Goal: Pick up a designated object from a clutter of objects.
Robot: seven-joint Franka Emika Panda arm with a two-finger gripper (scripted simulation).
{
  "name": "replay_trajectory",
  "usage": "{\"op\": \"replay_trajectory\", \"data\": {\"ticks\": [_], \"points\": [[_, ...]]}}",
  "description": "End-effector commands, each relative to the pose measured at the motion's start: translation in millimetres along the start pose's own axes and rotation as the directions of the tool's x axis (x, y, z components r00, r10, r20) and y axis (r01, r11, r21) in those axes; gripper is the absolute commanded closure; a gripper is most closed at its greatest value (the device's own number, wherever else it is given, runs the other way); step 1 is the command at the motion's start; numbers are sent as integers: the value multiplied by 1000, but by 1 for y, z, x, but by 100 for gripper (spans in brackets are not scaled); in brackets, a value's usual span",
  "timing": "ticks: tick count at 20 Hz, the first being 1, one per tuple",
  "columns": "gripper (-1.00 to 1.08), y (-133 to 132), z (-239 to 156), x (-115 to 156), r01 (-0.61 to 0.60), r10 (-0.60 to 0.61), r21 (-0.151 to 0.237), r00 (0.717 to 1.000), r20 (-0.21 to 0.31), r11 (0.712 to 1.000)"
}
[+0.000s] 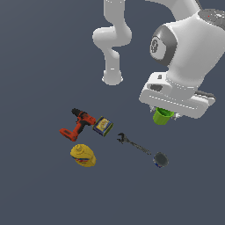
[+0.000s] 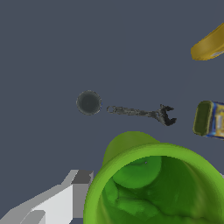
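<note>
I had the gripper (image 1: 163, 112) clamped on the green cup (image 1: 161, 116), hanging clear of the floor above the wrench (image 1: 133, 143), and judged it light, stiff, thin-walled and slick, so a hold across its rim wall seemed safest.

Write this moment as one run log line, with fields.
phase: lift | gripper: shut on green cup | cup: off surface | wrench, drill: untouched
</note>
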State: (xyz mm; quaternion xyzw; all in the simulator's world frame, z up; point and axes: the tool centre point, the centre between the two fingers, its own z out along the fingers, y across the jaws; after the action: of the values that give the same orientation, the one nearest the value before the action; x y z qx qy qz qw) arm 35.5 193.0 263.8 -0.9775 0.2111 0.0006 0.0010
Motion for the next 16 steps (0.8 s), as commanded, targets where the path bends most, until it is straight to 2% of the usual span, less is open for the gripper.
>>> {"op": "replay_trajectory", "data": {"ticks": [1, 16], "points": [[108, -7, -16, 9, 0, 0, 0, 1000, 0, 1000], [108, -39, -85, 50, -1, 1, -1, 1000, -1, 1000]]}}
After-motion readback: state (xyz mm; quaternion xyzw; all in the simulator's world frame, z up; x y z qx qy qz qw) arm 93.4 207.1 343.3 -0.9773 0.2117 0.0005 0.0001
